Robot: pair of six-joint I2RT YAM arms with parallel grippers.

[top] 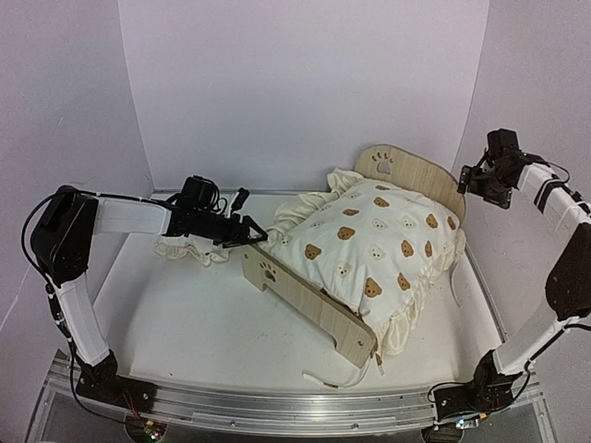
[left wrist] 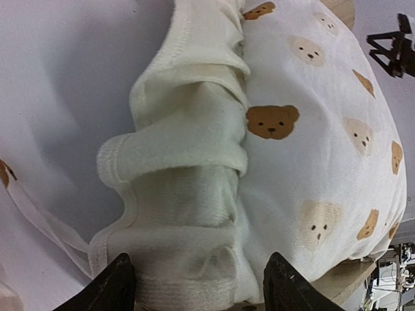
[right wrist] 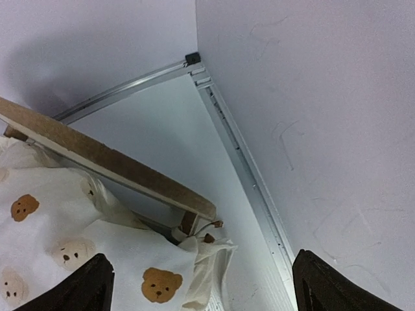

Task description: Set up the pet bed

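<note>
Along the bottom edge of the overhead view runs the aluminium rail (top: 277, 411) that carries both arm bases. Just above it, on the white worktop (top: 185, 323), the pet bed (top: 314, 305) stands at centre right, set diagonally. Its light-wood footboard, marked with a paw print, faces the lower left. Its rounded headboard with the paw cutout rises at the upper right, close to the back wall.

A large cream cushion with bear prints (top: 369, 240) fills the frame and bulges above the rails. Its ruffled edge spills over the sides, and a white tie (top: 342, 378) trails onto the worktop in front of the footboard.

The left pincer (top: 254, 235) reaches in from the left to the upper-left end of the footboard, at the cushion's ruffled corner. In its wrist view the left pincer (left wrist: 202, 288) is spread, with one dark finger on either side of the thick ruffle. The fabric between the fingers is not visibly pinched.

Under the left arm, at centre left, a small cream ruffled pillow (top: 189, 249) lies on the worktop beside the bed.

The right pincer (top: 471, 182) hangs in the air at the upper right, just beside the headboard's right end and clear of it. Its wrist view shows the right pincer (right wrist: 211, 288) released, its fingers wide apart with nothing between them. Below it are the headboard's top edge, a corner of the cushion and the worktop's far corner.
</note>
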